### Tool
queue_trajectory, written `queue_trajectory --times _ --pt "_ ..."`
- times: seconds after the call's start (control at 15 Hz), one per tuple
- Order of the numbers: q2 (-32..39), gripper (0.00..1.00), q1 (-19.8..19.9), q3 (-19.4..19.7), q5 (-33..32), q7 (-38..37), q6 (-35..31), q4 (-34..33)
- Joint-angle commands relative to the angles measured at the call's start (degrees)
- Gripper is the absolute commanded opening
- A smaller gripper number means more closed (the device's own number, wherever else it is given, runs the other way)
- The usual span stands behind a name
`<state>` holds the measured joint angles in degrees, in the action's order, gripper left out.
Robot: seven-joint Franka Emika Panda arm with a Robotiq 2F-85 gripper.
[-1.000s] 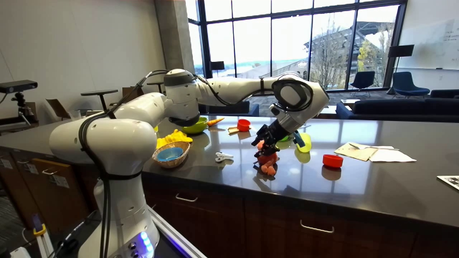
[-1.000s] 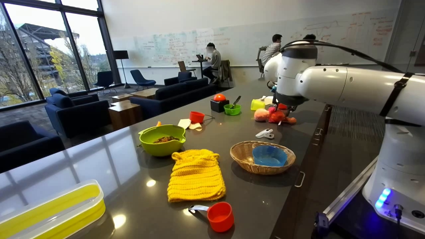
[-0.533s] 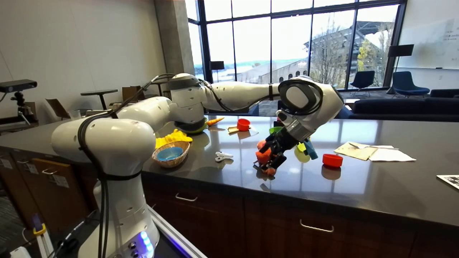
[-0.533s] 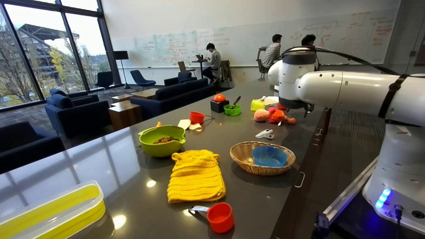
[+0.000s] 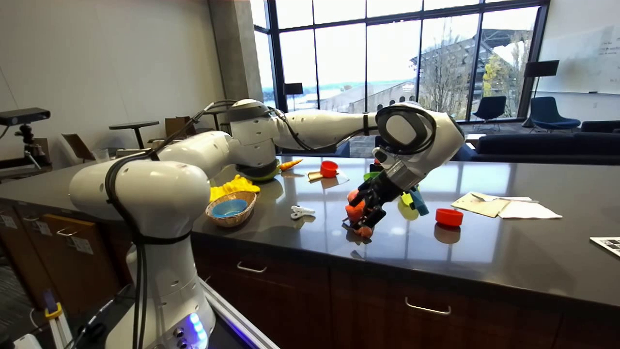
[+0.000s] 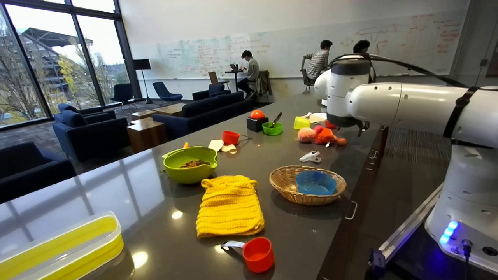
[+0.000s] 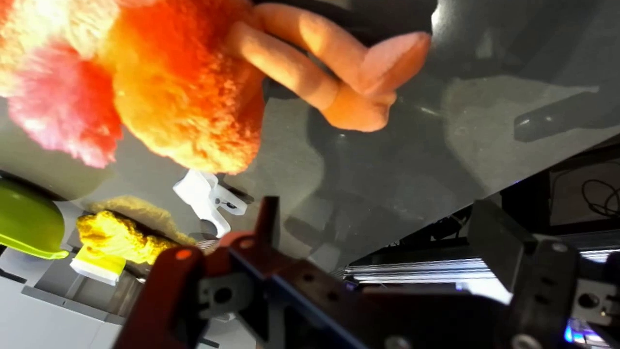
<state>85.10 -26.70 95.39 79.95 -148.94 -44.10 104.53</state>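
Left of centre in an exterior view there's a wicker basket [image 5: 232,223] with a blue bowl [image 5: 229,208] in it, then a white clip [image 5: 301,212]. Just right of middle an orange plush toy [image 5: 354,212] is lying on the counter [image 5: 513,252], gripper [image 5: 360,214] right by it, jaws spread, red cup [image 5: 449,217] further right.

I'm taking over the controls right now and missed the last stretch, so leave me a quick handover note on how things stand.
Claw: open, holding nothing, low beside the toy.
Plush toy: lying on the counter, outside the claw's grip.
Nearby: white clip on the counter; wicker basket with a blue bowl in it.
Done: claw open and close to the toy.
Left: nothing is gripped or lifted; any grasp of the toy would probably need the claw repositioned first.
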Motion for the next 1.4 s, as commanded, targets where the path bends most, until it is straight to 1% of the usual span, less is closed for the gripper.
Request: queue_trajectory --times 0.0,0.2,0.33,0.4,0.47,0.6,0.67,0.73,0.87,1.07,1.13,1.2,1.27,1.33 --pt "0.0 1.0 -0.2 0.6 -0.7 0.0 -0.5 2.2" --pt "0.0 1.0 -0.7 1.2 0.3 0.0 -1.3 3.7" --pt "0.0 1.0 -1.5 2.0 5.2 0.1 0.3 1.9" --pt "-5.3 1.0 -0.5 -2.9 -1.3 -0.5 -5.0 2.0" --pt "-0.5 1.0 -0.2 -0.2 2.0 0.0 -1.4 1.7" --pt "-2.1 1.0 -0.6 -1.8 0.0 0.0 -3.5 1.5" --pt "-8.1 1.0 -1.0 -4.9 -5.0 2.4 -7.5 1.8" --pt "-8.0 1.0 -2.4 -4.5 -7.4 5.3 -8.6 2.7" --pt "-9.2 1.0 -5.5 -5.0 -12.5 11.4 -11.2 4.2" --pt "-10.9 1.0 -10.7 -5.5 -16.6 14.9 -14.8 6.9" --pt "-11.5 1.0 -12.4 -5.4 -16.2 13.7 -15.9 8.1" --pt "-12.2 1.0 -14.1 -5.1 -14.1 10.6 -17.5 10.2" --pt "-13.4 1.0 -15.6 -4.8 -10.5 6.9 -19.0 12.6" --pt "-14.3 1.0 -16.7 -4.8 -9.6 5.1 -20.1 13.6"
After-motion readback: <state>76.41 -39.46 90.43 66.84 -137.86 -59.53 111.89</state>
